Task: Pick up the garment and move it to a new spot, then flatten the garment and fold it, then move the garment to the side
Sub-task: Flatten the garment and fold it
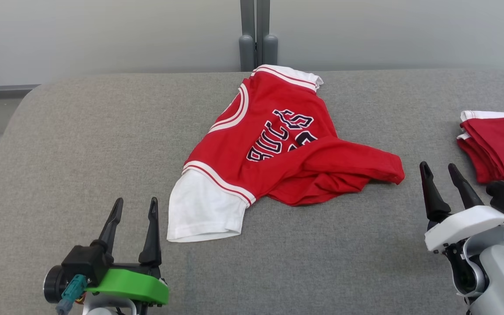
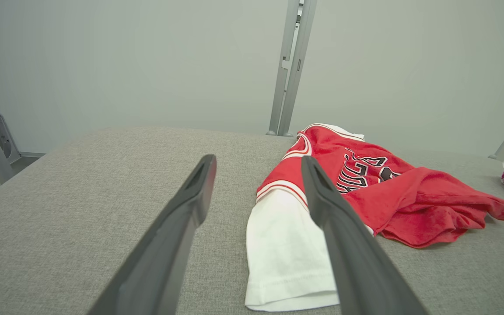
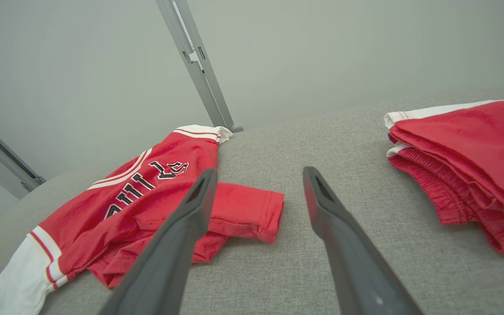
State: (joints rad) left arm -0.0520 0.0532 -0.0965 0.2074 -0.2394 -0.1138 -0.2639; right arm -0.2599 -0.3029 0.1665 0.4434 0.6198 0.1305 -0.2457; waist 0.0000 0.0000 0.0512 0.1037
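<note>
I'm at the first step, with nothing picked up yet. One jersey point(image 1: 274, 148) lies crumpled mid-table point(image 1: 81, 144), its white sleeve nearest my left gripper point(image 1: 136, 201). That and the right gripper point(image 1: 438, 166), two in all, stand fingers apart, empty. Next, I judge, the right one must pinch a cloth edge. One folded red pile point(image 1: 501, 144) sits far right.

Even soft light, faint shadows, sharp focus.

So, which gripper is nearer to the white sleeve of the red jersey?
Left. The left gripper is just left of the white sleeve. The right gripper is far off, beyond the jersey, beside the folded red pile.
</note>
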